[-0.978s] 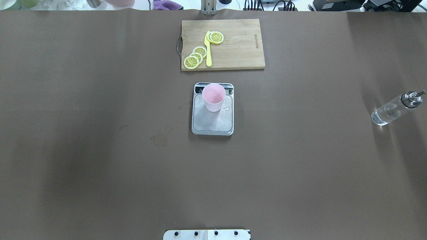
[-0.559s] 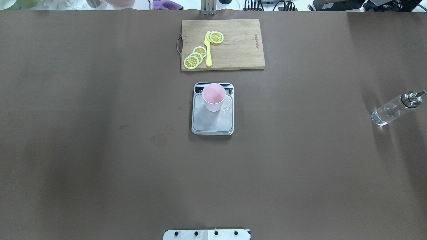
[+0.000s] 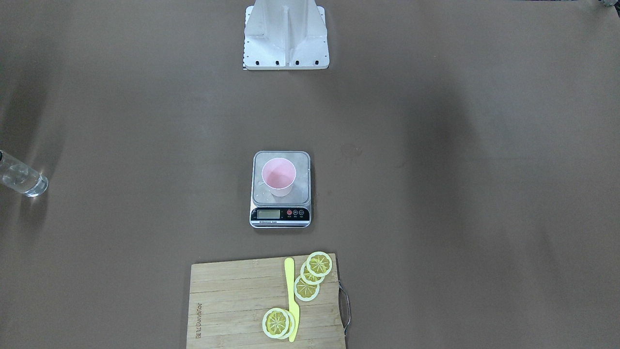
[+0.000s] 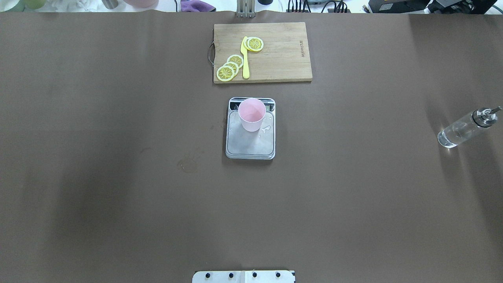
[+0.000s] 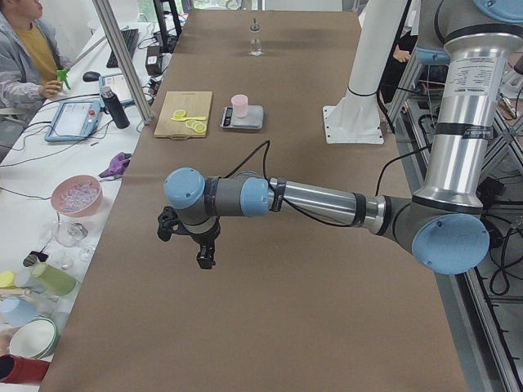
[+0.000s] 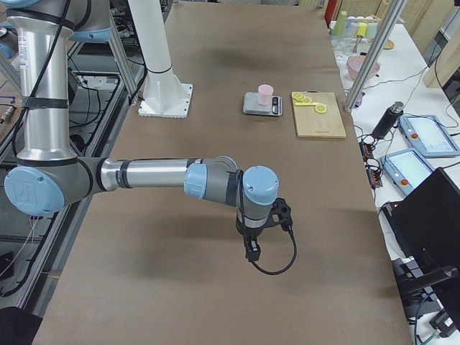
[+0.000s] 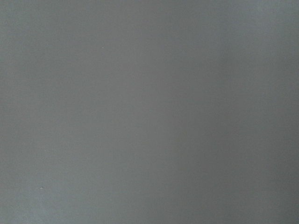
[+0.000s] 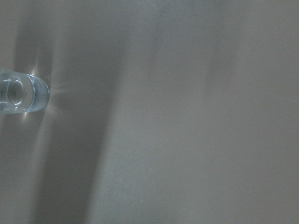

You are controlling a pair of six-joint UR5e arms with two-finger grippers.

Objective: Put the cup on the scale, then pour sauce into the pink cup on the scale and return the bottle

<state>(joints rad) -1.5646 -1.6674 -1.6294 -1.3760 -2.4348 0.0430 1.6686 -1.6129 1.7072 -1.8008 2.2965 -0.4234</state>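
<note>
Well, the pink cup is already standing on the scale, close to the end with the little screen. So that first job is done. Little wet drops sit on the silver top of the scale, right beside the cup. The bottle stands up straight on the worktop, far off on the robot's right side, and no fingers are on it. It has clear sauce in it, low down. I think the pouring is done and the bottle has been put back, because of the drops and because both arms are away from everything. I can't see into the cup well enough to know if sauce is in there, since the sauce is clear like water.

The left fingers hang over the left end of the worktop, with nothing near them. The right fingers hang over the right end. The camera on that arm shows the bottle at the edge of its picture, so the bottle is not far from it. Both sets of fingers are too small and too far away for me to tell if they are open or closed.

There is lots of bare brown worktop on both sides of the scale. The wooden board with lemon slices and a yellow knife lies just past the scale, with a small gap between them. The bottle is near the right end of the worktop, but not on the very edge.
</note>
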